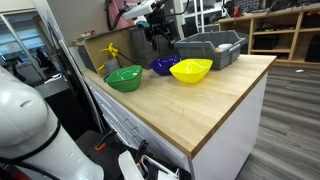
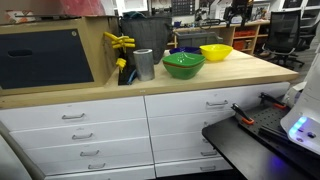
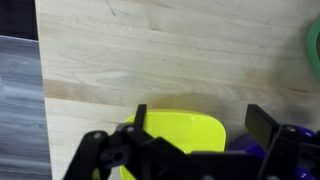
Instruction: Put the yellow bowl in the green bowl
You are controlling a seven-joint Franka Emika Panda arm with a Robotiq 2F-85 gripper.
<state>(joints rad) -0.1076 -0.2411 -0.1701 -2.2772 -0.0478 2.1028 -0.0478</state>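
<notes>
One view, the wrist's, shows the hand (image 3: 201, 116) spread wide, empty, above the yellow bowl (image 3: 180, 135)

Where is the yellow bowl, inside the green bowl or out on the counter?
Out. The yellow bowl sits upright on the counter, apart from the green bowl, with the blue bowl between them.

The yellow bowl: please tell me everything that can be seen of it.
The yellow bowl is square with rounded corners and glossy, apparently plastic, with a wide rim. It stands upright and looks empty on the wooden counter, beside the smaller blue-purple bowl and in front of a gray bin. Whether it touches them is unclear. The open gripper hangs above it, gripping nothing.
</notes>
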